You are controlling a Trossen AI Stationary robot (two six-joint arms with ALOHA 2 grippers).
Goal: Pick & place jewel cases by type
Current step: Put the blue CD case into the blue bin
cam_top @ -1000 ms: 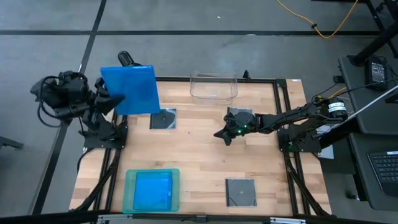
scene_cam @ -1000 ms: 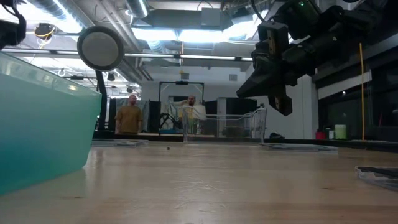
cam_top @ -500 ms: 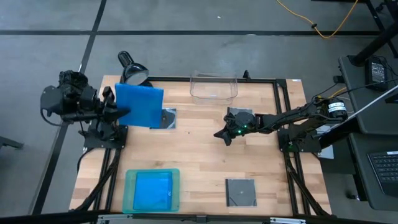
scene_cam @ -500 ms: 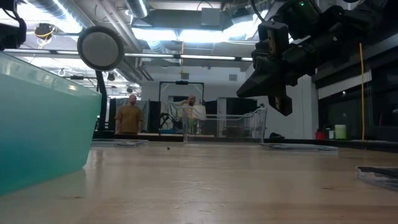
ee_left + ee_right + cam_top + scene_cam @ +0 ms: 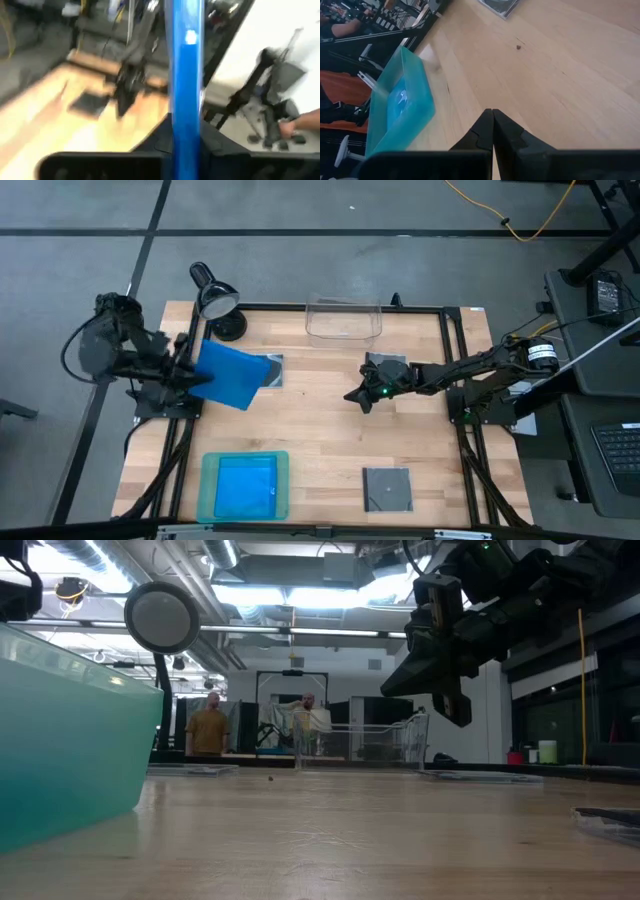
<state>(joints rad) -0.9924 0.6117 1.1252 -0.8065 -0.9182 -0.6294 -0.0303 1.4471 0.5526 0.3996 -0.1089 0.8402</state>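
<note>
My left end effector [image 5: 190, 368] is clamped on a bright blue jewel case [image 5: 232, 374], which I hold tilted above the left rear part of the tabletop [image 5: 320, 430]; in my left wrist view the case [image 5: 186, 75] stands edge-on between my fingers. Just past the held case's far edge lies a dark grey jewel case [image 5: 272, 370], partly covered by it from above. Down from that end effector, toward the front edge, sits the teal tray [image 5: 245, 486] with a blue jewel case [image 5: 244, 485] flat inside.

My right end effector [image 5: 362, 396] hangs over the middle of the tabletop with its fingers [image 5: 490, 135] pressed together on nothing. Right behind it, under my wrist, lies another dark grey jewel case [image 5: 384, 361]; a third [image 5: 387, 489] lies well to the front of it. The clear bin [image 5: 344, 321] stands at the rear edge, between my two end effectors, and a desk lamp [image 5: 215, 300] stands just behind my left one.
</note>
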